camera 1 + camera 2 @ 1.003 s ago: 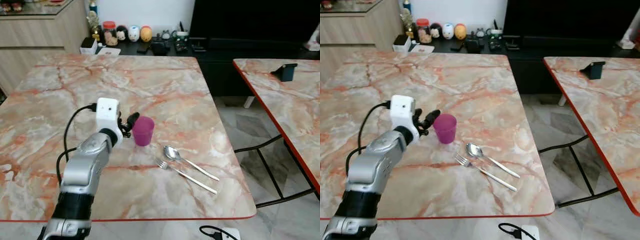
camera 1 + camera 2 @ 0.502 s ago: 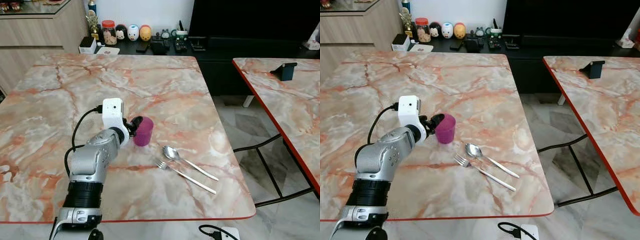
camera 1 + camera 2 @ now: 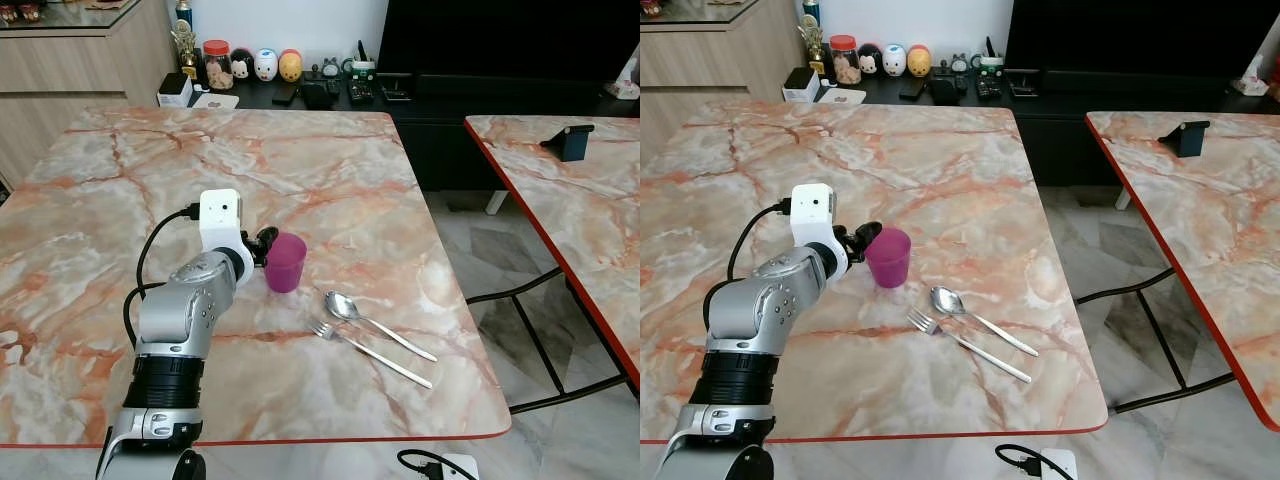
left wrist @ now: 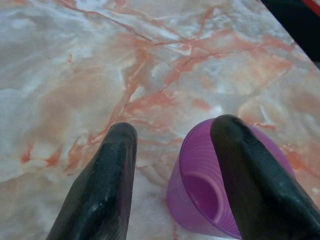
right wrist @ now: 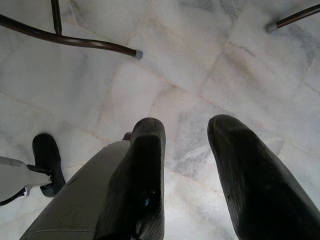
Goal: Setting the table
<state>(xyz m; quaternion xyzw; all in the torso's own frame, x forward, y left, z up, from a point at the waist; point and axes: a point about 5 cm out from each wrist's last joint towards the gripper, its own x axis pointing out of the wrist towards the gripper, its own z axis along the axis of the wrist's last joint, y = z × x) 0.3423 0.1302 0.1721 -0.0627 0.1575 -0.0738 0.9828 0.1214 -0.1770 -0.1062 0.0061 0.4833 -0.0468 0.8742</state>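
Left wrist view, purple cup (image 4: 220, 200) beside one finger, outside the left gripper's (image 4: 172, 150) released jaws

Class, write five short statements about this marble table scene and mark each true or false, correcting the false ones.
1. The purple plastic cup stands upright on the orange-veined marble table. True.
2. The left gripper has lifted the cup off the table. False: its open fingers sit at the cup, which rests on the table.
3. The silver spoon and silver fork lie side by side. True.
4. The cutlery lies on the robot's left of the cup. False: on its right.
5. The right gripper hovers over the table. False: it hangs open above the floor.
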